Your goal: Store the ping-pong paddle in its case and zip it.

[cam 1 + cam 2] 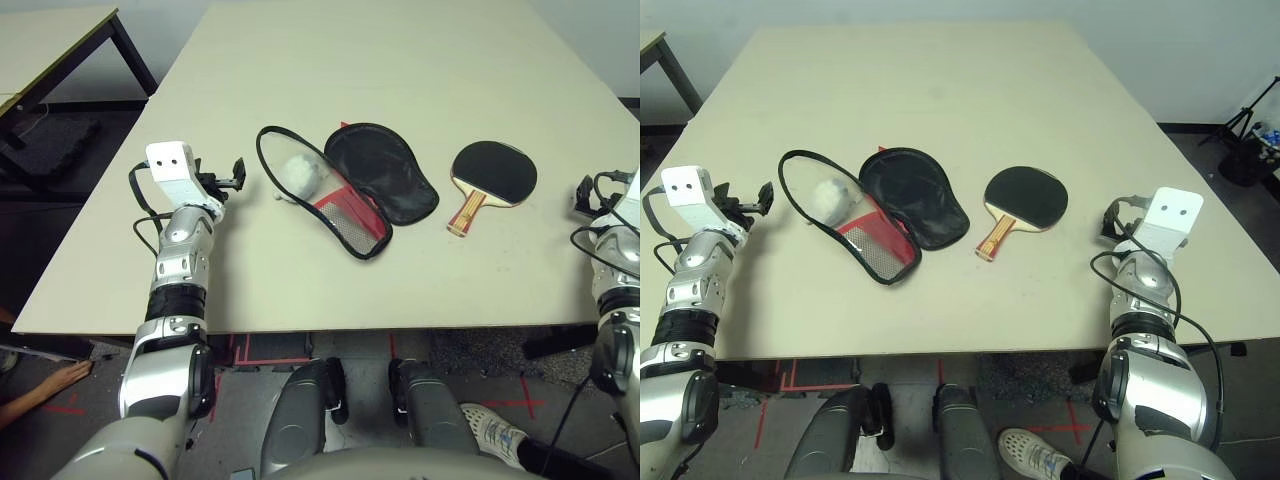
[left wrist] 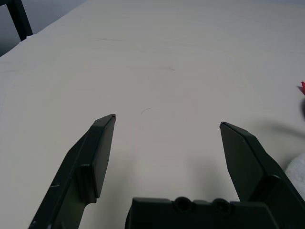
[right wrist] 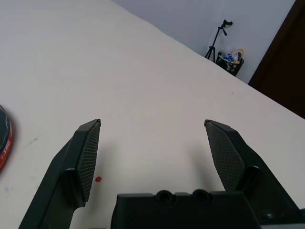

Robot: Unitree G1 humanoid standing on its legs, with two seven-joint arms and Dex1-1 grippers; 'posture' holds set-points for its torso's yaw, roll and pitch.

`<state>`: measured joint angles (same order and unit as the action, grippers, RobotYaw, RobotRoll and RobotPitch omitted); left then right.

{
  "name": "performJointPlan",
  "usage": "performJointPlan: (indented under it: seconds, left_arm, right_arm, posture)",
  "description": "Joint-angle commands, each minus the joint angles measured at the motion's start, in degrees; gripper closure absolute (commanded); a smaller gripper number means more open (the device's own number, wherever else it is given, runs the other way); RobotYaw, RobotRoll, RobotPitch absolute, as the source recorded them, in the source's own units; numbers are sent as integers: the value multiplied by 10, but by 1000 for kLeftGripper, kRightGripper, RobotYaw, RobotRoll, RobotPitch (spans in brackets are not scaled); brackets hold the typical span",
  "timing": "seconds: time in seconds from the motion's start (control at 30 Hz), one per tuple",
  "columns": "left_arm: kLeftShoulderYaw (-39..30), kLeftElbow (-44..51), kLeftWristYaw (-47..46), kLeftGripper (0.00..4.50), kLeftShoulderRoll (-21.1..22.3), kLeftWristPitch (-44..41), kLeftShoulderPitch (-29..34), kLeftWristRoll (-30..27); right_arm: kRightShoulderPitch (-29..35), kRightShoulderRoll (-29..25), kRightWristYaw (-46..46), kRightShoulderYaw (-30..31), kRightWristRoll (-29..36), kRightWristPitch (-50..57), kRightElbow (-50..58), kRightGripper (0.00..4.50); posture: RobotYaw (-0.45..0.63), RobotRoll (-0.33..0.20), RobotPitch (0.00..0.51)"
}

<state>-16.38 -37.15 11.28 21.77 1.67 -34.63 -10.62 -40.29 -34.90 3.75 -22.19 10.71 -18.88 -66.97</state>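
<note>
1. A pale beige table [image 1: 420,60] stretches bare ahead of both sets of open jaws.
2. A camera tripod [image 3: 218,34] and a dark bin [image 3: 230,62] stand far beyond the right jaws.
3. A second table [image 1: 50,40] sits beyond the left jaws.

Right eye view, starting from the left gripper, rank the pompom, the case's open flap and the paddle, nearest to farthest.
From the left gripper, at the table's left edge:
1. Pompom, inside the case's left half.
2. Open flap of the case, at the middle.
3. Ping-pong paddle, right of the case, toward the right gripper.
</note>
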Motion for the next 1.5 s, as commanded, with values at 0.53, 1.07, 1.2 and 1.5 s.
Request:
performJointPlan:
  seconds: [0.53, 1.07, 1.2, 1.5]
  left_arm:
    - [27, -16, 97, 0, 57, -51, -95, -6]
    - [139, -123, 344, 0, 60, -62, -305, 29]
    - [161, -110, 368, 0, 25, -65, -305, 33]
    - [193, -61, 400, 0, -28, -74, -285, 32]
  right_arm:
    - [-4, 15, 2, 19, 16, 228, 207, 16]
    - [-5, 154, -126, 9, 79, 767, 674, 16]
    - [3, 202, -147, 11, 79, 837, 723, 16]
    - [19, 254, -162, 37, 51, 941, 784, 16]
  posture:
    - [-80, 0, 164]
    - [-92, 0, 125]
    - [-89, 0, 121]
    - [-78, 0, 131]
